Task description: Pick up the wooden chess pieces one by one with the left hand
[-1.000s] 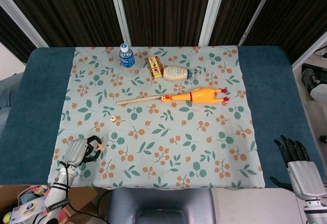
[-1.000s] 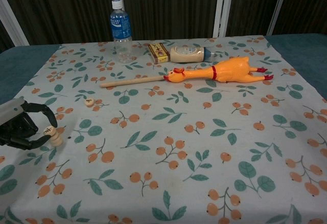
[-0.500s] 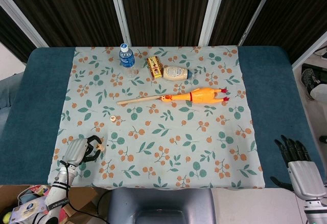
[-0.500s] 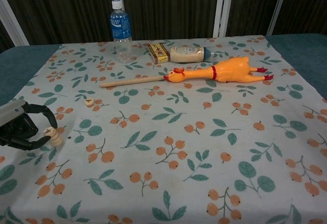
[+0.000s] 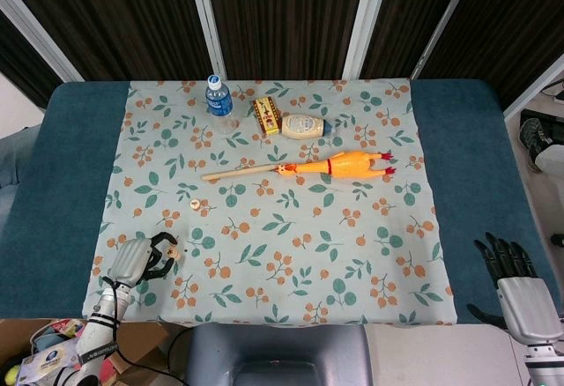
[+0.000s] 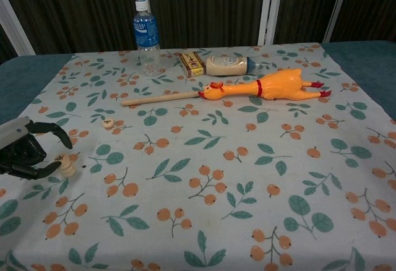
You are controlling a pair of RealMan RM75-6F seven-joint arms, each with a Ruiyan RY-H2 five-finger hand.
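Since a second ago the left robot hand [image 6: 25, 154] has loosened: its upper finger, then curled down toward the small stack of chess pieces [image 6: 65, 167], now stands lifted and apart, and the stack sits at the hand's 3 o'clock, just beside the lower fingertip — whether it touches I cannot tell. The hand is released, gripping nothing, fingers spread around the stack without closing. A second chess piece [image 6: 107, 122] lies flat on the tabletop [image 6: 204, 221], up at about 1 o'clock from the stack and well apart from it.

As for progress, I judge the task well along, with pieces already stacked — no piece is lifted, both the stack and the single piece rest on the cloth. What remains is picking up the single piece and adding it to the stack.

Farther back lie a rubber chicken [image 6: 266, 86], a wooden stick [image 6: 159, 99], a water bottle [image 6: 146, 36], a small box [image 6: 192, 64] and a cream bottle [image 6: 228, 65]. The right robot hand [image 5: 511, 276] idles off the cloth at the head view's 4 o'clock, fingers straight and holding nothing.
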